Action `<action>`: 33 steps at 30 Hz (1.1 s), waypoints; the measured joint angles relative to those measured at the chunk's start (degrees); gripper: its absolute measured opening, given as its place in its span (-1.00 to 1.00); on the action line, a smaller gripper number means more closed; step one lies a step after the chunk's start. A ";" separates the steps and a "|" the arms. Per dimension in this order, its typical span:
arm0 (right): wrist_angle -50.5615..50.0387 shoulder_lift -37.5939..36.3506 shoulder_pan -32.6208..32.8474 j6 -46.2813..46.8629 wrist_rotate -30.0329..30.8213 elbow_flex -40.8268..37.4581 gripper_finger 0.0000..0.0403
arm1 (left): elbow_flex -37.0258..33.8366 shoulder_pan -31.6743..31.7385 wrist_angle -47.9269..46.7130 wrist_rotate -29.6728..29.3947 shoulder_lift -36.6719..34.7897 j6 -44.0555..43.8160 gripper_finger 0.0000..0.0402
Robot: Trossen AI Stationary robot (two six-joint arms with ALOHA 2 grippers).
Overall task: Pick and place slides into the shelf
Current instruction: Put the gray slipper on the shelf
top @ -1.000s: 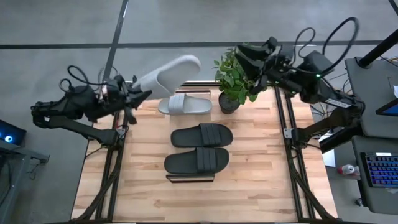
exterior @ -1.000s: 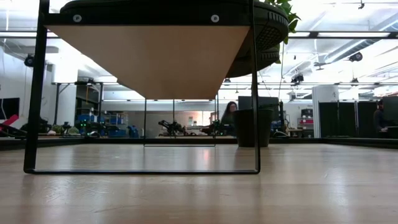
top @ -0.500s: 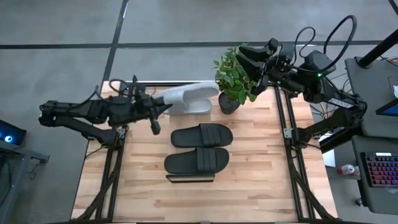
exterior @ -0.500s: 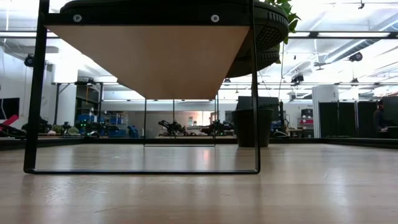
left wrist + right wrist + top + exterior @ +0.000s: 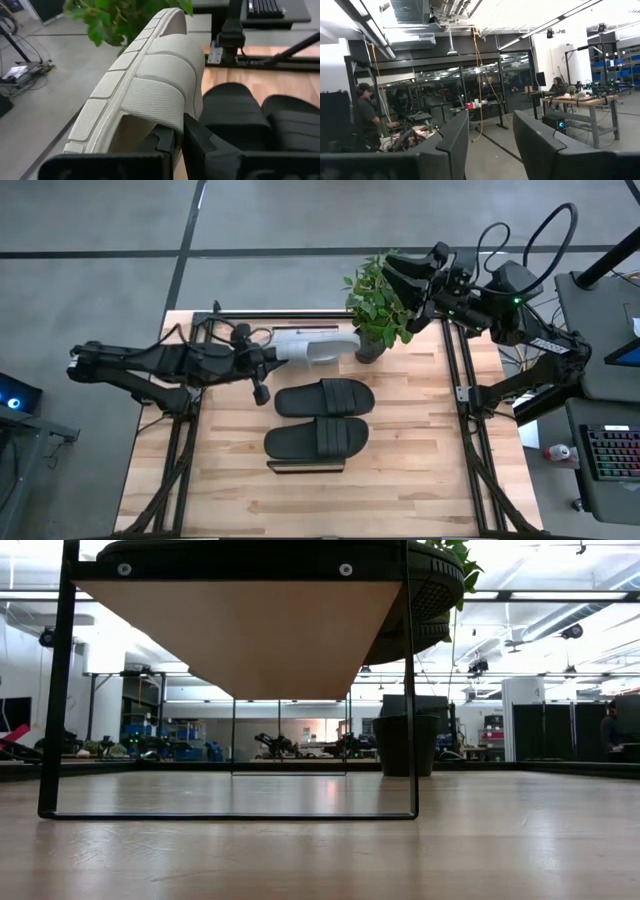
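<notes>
gripping a grey slide [image 5: 312, 346] by its strap, the left gripper [image 5: 268, 356] points its length straight ahead, over the shelf [image 5: 300, 465]'s far end; right gripper [image 5: 392, 268] part open, idle.

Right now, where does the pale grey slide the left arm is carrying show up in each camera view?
High view: pale grey slide at the table's back edge, held by the left end effector, beside the potted plant.
Low view: not in it.
Left wrist view: fills the centre, on its side, strap pinched.
Right wrist view: not in it.
Shared landmark: the black slides and the plant's leaves.
</notes>
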 joint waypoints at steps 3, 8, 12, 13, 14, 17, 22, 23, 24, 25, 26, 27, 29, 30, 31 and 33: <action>-0.02 0.02 0.00 0.00 -0.02 0.00 -0.30 | -0.02 0.00 -0.48 0.01 1.47 0.00 -1.00; -0.02 0.04 0.00 0.00 -0.04 0.00 -0.32 | -0.02 0.02 -1.40 -0.26 4.02 0.00 -1.00; -0.02 0.04 0.00 0.00 -0.04 0.00 -0.31 | -0.04 0.02 -1.38 -0.28 5.29 -0.41 -1.00; -0.02 0.04 0.00 0.00 -0.04 0.00 -0.31 | -0.04 0.00 -1.40 -0.29 5.44 -0.97 -1.00; -0.03 0.04 0.00 0.00 -0.04 0.00 -0.31 | -0.04 0.00 -1.47 -0.28 5.42 -1.45 -1.00; -0.13 0.04 0.00 0.00 -0.04 0.02 -0.32 | -0.04 0.00 -2.49 -0.35 4.65 -2.78 -1.00; -0.36 0.04 0.00 -0.04 -0.04 0.02 -0.34 | -0.09 0.02 -4.85 -0.08 3.32 -4.64 -1.00; -0.36 0.11 0.00 -0.02 -0.04 0.02 -0.35 | -0.11 0.02 -4.88 0.13 3.19 -5.98 -1.00; -0.35 0.18 0.00 -0.02 -0.04 0.02 -0.34 | -0.11 0.10 -4.94 0.15 3.04 -7.57 -1.00; -0.38 0.20 0.00 -0.02 -0.04 0.02 -0.34 | -0.10 0.21 -5.21 0.14 2.71 -9.28 -1.00; -0.42 0.22 0.00 -0.02 -0.04 0.02 -0.34 | -0.09 0.40 -5.74 0.15 2.21 -11.27 -1.00; -0.42 0.27 0.00 -0.02 -0.04 0.02 -0.33 | -0.09 0.48 -6.03 0.11 1.81 -13.26 -1.00; -0.39 0.33 0.00 -0.02 -0.04 0.02 -0.32 | -0.09 0.52 -5.65 0.11 0.79 -15.01 -1.00; -0.39 0.33 0.00 -0.02 -0.04 0.02 -0.32 | -0.09 0.52 -5.61 0.13 0.16 -15.05 -1.00; -0.42 0.34 0.00 -0.02 -0.04 0.02 -0.32 | -0.09 0.50 -5.62 0.24 -0.35 -15.16 -1.00; -0.50 0.37 0.00 -0.02 -0.04 0.02 -0.33 | -0.09 0.50 -5.57 2.10 -1.45 -16.05 -1.00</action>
